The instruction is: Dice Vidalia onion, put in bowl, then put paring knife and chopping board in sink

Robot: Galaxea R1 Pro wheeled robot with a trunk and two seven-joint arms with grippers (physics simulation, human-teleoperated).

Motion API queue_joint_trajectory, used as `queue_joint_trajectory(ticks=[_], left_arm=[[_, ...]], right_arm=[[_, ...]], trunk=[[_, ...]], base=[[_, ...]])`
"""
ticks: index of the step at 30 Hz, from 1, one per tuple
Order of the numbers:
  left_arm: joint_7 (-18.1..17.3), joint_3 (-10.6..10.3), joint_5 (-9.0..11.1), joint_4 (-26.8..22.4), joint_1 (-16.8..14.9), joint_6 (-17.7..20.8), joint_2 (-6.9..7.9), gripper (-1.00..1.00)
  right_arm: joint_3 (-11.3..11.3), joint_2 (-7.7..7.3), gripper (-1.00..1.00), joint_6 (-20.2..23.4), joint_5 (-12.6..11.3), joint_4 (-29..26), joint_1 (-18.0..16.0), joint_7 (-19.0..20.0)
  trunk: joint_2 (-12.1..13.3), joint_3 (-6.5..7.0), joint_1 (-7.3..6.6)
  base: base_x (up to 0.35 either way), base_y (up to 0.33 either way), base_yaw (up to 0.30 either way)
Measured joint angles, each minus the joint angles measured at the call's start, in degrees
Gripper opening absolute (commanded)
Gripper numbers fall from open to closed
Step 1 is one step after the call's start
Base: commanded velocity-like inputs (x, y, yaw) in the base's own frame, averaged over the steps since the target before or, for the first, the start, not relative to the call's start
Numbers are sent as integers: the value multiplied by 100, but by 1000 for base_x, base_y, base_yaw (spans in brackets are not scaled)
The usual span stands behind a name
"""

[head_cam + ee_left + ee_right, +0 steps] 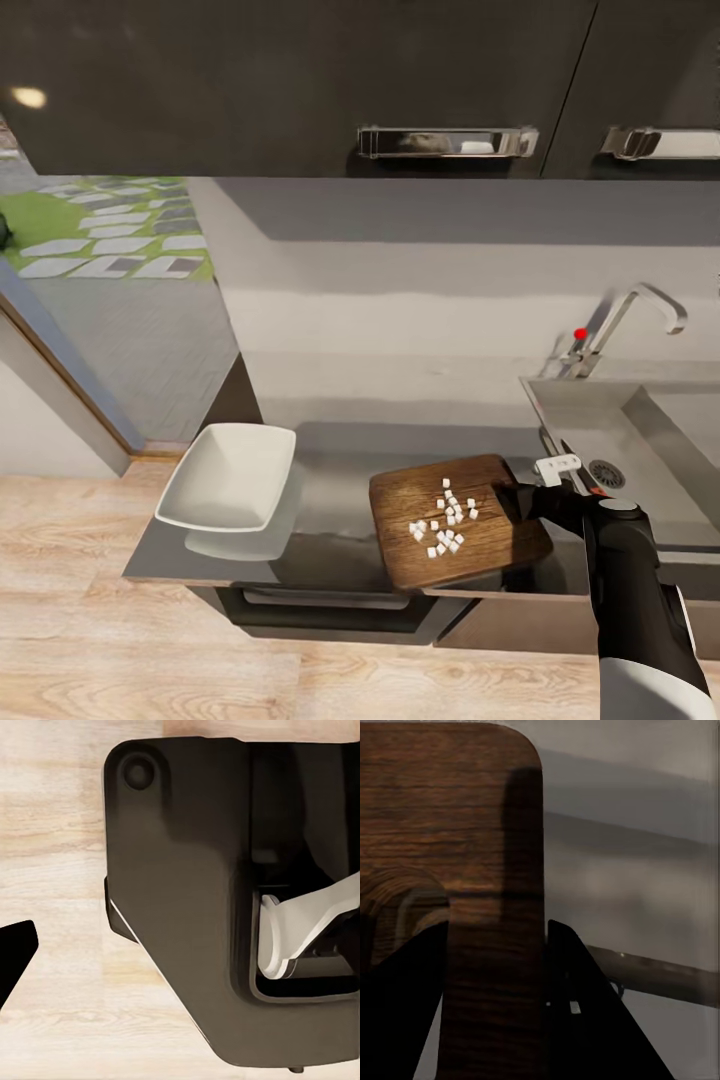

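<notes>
Right pincer [520, 497] at the chopping board's [480, 545] right edge, dark fingers [585, 1020] spread to either side of the wooden edge in the right wrist view, grip on it impossible to confirm. Diced Vidalia onion [446, 522] scattered as pale cubes on the board's middle. Board flat on the grey table [330, 470], one corner past the front edge. White bowl [228, 478] well to the left, at the table's end. Sink [640, 440] just right of the board, tap [630, 320] with red knob [580, 333] behind it. Left pincer's dark fingertip [15, 952] over pale wood floor [60, 870], state impossible to tell
</notes>
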Motion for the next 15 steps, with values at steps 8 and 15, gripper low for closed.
queue_joint_trajectory(ticks=[8,15], left_arm=[[0,0,-2,0,0,0,0,100],[0,0,2,0,0,0,0,100]], right_arm=[[14,-12,-100,327,2,0,0,2],[15,-26,-100,500,1,0,0,8]], trunk=[[0,12,0],[0,12,0]], base=[[0,0,0],[0,0,0]])
